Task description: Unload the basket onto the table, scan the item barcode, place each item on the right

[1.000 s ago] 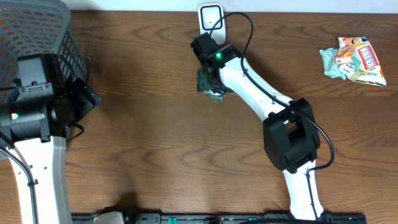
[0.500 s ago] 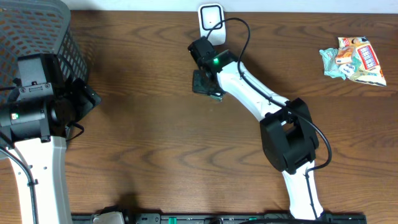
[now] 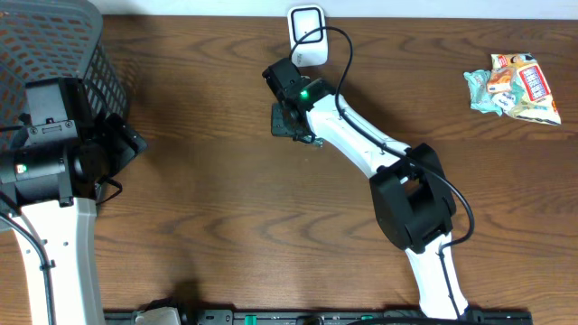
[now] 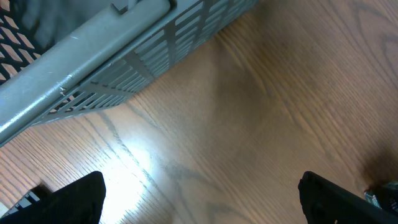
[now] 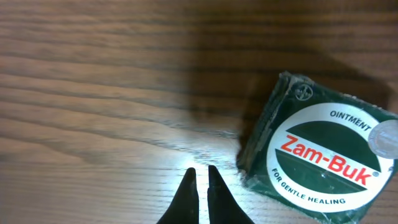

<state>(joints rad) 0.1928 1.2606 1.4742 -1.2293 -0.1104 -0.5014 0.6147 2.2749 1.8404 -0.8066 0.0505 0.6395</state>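
Near middle of table: Zam-Buk ointment box (image 5: 314, 155), just beside right gripper (image 5: 199, 190), fingers pressed together, empty. Left gripper (image 4: 202, 196) spread wide near grey basket (image 4: 124, 56).

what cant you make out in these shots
Barcode on the Zam-Buk box: right wrist view shows only the logo face, one corner cut by the frame.
Same box, overhead: mostly hidden under the right arm.
Snack packet: overhead, print too small to read.
Basket inside: left wrist view, cut off by the top edge.
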